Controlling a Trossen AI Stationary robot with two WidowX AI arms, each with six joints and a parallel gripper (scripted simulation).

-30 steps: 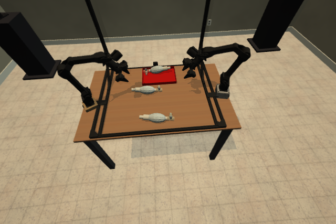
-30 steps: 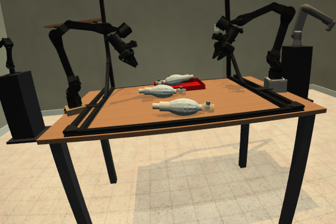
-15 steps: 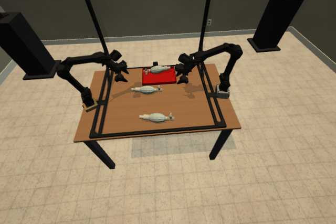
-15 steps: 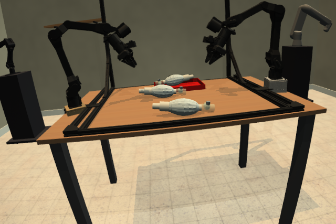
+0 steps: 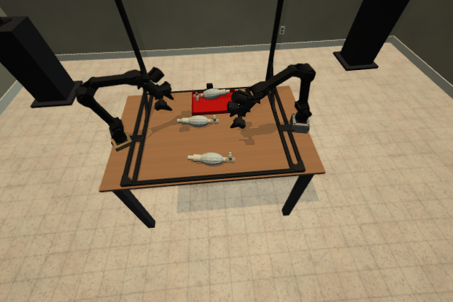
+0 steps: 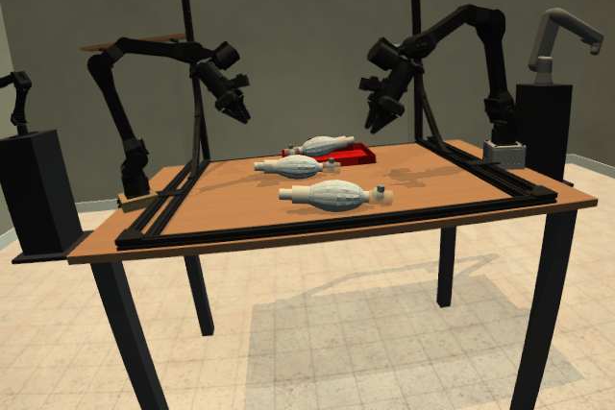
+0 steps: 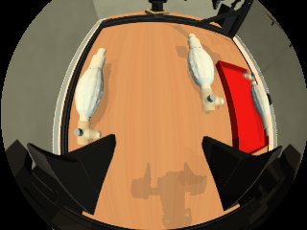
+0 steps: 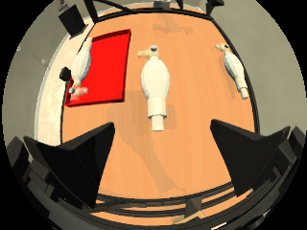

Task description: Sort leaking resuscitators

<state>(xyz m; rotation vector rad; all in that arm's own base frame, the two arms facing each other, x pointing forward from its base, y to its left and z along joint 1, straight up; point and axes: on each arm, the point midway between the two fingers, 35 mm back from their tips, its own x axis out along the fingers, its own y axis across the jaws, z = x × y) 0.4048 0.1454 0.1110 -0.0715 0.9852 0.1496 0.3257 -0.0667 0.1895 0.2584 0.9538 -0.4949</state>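
From the top, a brown wood-grained table (image 5: 164,160) (image 6: 223,211) (image 7: 149,96) (image 8: 192,96) carries a near resuscitator (image 5: 211,158) (image 6: 337,195) (image 7: 89,91) (image 8: 234,67) with a pale, ribbed oval bag and cream tubular ends. A matching middle resuscitator (image 5: 198,120) (image 6: 299,166) (image 7: 200,66) (image 8: 155,79) lies outside the shallow, glossy red rectangular tray (image 5: 210,107) (image 6: 355,155) (image 7: 240,101) (image 8: 110,67); the far resuscitator (image 5: 211,93) (image 6: 321,146) (image 7: 260,103) (image 8: 81,66) is along the tray's far side.

In the exterior view, both black angular grippers hang above the table: the right gripper (image 5: 170,103) (image 6: 246,119) (image 8: 164,126) on the scene's left, the left gripper (image 5: 236,116) (image 6: 370,129) (image 7: 160,141) on its right. The near unit's stubby valve branch ends in a dark plug.

The left wrist view shows wedge-shaped fingers spread wide around nothing, with the near unit at picture left and the tray at right.

In the right wrist view, the fingers are wide and empty too; the middle unit's smooth collar and narrower tube point toward them.
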